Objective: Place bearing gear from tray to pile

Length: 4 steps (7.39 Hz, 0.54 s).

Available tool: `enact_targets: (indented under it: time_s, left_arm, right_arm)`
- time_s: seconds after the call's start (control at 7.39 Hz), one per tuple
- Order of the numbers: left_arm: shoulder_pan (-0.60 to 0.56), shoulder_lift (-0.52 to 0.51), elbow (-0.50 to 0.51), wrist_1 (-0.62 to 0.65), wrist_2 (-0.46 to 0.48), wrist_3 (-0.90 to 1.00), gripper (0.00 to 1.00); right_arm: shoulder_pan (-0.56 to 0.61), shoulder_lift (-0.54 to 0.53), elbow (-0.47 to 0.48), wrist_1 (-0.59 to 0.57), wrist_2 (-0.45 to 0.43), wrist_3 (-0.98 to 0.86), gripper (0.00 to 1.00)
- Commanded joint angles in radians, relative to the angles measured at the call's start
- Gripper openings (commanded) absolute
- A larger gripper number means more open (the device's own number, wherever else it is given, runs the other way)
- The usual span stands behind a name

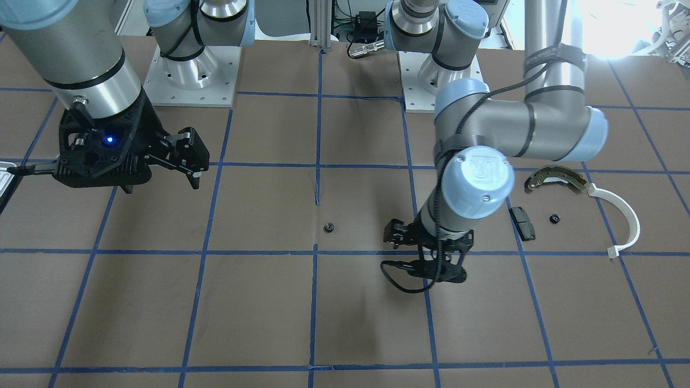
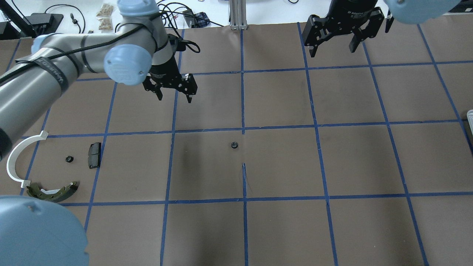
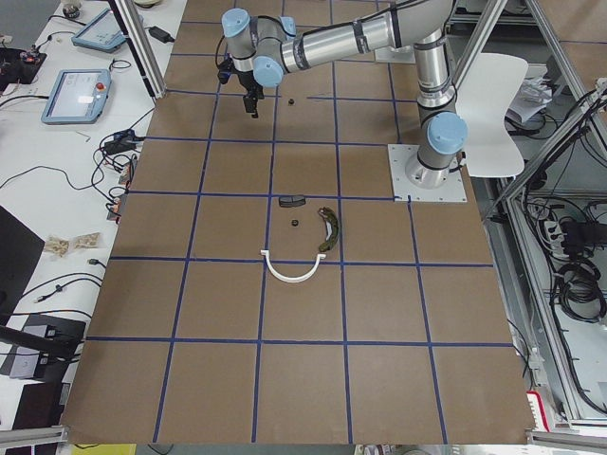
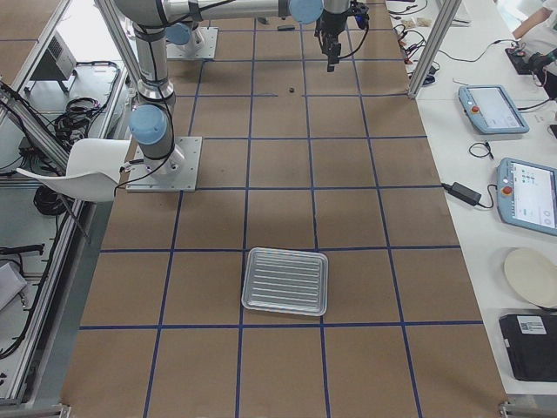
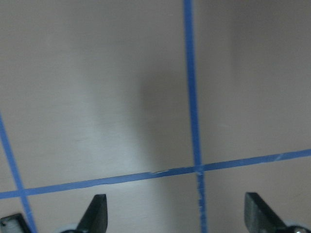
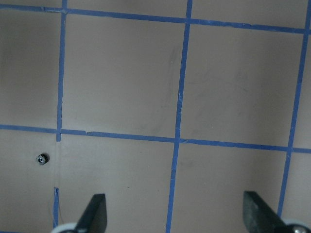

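Note:
A small dark bearing gear (image 2: pixel 233 145) lies alone on the brown table near its middle; it also shows in the front view (image 1: pixel 327 227) and the right wrist view (image 6: pixel 42 158). The pile is at my left: a brake shoe (image 2: pixel 53 191), a white arc (image 2: pixel 14 162), a dark pad (image 2: pixel 94 155) and a second small gear (image 2: pixel 68 159). My left gripper (image 2: pixel 175 99) is open and empty, beyond and left of the lone gear. My right gripper (image 2: pixel 332 51) is open and empty, high at the far right. The silvery tray (image 4: pixel 285 280) holds nothing.
Blue tape lines grid the brown table. The tray's edge shows at the right border of the overhead view (image 2: pixel 470 118). The arms' white base plates (image 1: pixel 191 75) stand at the robot's side. The left arm's elbow (image 1: pixel 480 178) hangs over the table beside the pile.

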State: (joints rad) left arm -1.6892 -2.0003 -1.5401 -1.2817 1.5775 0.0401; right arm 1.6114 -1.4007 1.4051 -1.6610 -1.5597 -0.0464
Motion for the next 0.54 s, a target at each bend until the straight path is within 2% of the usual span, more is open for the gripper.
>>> enact_targets:
  time_s: [0.0, 0.27, 0.41]
  left_arm:
    - [-0.114, -0.031, -0.056, 0.109, -0.031, -0.052, 1.0]
    - [-0.161, -0.049, -0.142, 0.249, -0.057, -0.091, 1.0]
    - [-0.182, -0.051, -0.164, 0.26, -0.059, -0.097, 1.0]
  right_arm:
    - [0.001, -0.03, 0.078, -0.094, 0.019, 0.005, 1.0]
    - [0.001, -0.046, 0.089, -0.094, 0.012, 0.017, 1.0]
    - [0.001, -0.049, 0.098, -0.097, 0.023, 0.045, 1.0]
